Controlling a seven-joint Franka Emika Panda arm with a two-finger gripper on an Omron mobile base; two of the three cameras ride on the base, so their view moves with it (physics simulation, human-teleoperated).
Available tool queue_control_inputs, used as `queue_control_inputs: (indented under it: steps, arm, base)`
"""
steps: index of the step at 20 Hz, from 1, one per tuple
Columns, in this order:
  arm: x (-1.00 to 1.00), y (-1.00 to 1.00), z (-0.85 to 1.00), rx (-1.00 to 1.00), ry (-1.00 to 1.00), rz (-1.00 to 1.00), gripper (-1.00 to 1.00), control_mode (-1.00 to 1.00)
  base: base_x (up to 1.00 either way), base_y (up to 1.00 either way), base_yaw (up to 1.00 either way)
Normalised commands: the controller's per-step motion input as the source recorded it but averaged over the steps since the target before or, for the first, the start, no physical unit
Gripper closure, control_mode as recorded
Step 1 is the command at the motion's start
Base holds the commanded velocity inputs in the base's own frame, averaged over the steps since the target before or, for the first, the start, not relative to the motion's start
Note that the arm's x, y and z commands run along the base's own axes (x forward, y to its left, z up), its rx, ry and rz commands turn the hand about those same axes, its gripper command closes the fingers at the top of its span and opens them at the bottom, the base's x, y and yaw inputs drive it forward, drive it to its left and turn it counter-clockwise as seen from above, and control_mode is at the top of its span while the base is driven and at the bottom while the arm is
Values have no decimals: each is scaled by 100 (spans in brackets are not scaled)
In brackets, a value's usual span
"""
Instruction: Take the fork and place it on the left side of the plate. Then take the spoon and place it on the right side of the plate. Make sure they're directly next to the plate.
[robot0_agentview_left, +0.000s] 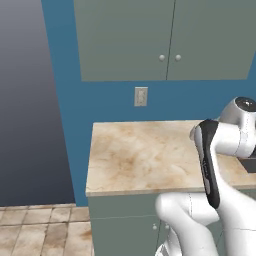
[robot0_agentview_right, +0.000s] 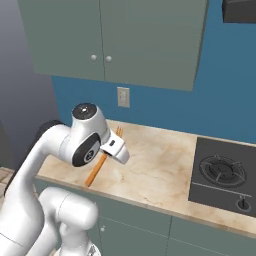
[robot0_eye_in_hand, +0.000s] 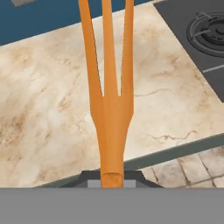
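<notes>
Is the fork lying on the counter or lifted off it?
Lifted: the fork is clamped in the tool, tines pointing away, above the counter.

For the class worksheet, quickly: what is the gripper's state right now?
Gripper: shut on the fork, holding it near the middle above the counter.

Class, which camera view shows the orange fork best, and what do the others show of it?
The hand view: the fork runs up the frame, three tines distinct. The right base view shows its handle and tine tips, the arm hiding its middle.
</notes>
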Motion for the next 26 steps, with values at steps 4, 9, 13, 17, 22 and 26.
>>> queue_control_inputs:
  steps: [4, 9, 13, 17, 22, 26]
  arm:
    - [-42, 12, 5, -4, -1, 11, 100, -100]
    - [-13, 0, 0, -1, 0, 2, 100, -100]
    - [-8, 1, 0, 0, 0, 0, 100, -100]
    - [0, 0, 0, 0, 0, 0, 100, 100]
    - [0, 0, 0, 0, 0, 0, 100, 100]
    - [0, 0, 0, 0, 0, 0, 100, 100]
  base:
    - [0, 0, 0]
    - [0, 0, 0]
    - [0, 0, 0]
    - [-14, 33, 0]
    - [-20, 80, -4]
    - [-23, 100, -17]
